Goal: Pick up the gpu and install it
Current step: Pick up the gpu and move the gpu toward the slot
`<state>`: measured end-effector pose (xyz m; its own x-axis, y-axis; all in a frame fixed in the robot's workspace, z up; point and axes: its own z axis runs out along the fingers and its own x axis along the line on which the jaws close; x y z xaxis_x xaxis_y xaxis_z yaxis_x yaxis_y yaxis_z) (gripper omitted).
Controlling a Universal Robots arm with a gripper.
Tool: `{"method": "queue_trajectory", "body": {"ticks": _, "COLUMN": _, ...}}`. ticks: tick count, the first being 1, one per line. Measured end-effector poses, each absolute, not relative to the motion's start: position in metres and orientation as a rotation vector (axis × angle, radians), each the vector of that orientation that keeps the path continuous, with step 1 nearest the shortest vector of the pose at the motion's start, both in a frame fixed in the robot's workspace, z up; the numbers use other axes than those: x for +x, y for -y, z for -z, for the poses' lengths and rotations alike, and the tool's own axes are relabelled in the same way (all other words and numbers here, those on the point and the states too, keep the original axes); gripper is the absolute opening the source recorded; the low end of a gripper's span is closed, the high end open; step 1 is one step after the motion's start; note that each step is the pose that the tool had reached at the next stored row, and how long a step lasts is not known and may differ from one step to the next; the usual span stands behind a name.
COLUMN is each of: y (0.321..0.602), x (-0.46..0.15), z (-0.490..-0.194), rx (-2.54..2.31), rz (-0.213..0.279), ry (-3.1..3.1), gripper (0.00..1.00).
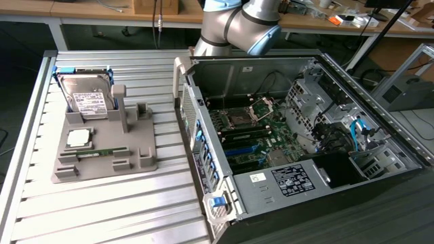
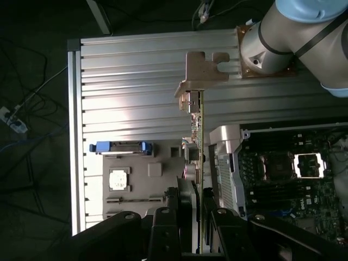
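Note:
In the wrist view the gpu (image 2: 197, 130) appears edge-on as a thin dark card, with its pale metal bracket (image 2: 202, 68) at the end away from me. My gripper (image 2: 198, 217) is shut on the card, one black finger (image 2: 186, 204) pressed against each face. The card hangs high above the slatted table, over the strip between the grey holder (image 2: 147, 179) and the wall of the open computer case (image 2: 225, 157). The motherboard (image 1: 251, 132) lies exposed inside the case (image 1: 271, 188).
The grey holder (image 1: 101, 162) on the exterior view's left carries a silver hard drive (image 1: 85, 96), a processor chip (image 1: 78, 136) and a green memory stick (image 1: 101, 151). The arm's base and shoulder stand behind the case. Cables and drive bays crowd the case's right side.

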<state>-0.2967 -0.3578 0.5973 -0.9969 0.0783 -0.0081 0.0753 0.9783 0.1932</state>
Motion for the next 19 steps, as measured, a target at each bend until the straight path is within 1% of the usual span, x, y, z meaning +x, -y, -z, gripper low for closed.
{"method": "queue_trajectory", "body": {"ticks": 19, "y": 0.3578, "x": -0.2966, "z": -0.6065, "rx": 0.121, "rz": -0.317, "ry": -3.108, "gripper": 0.28}}
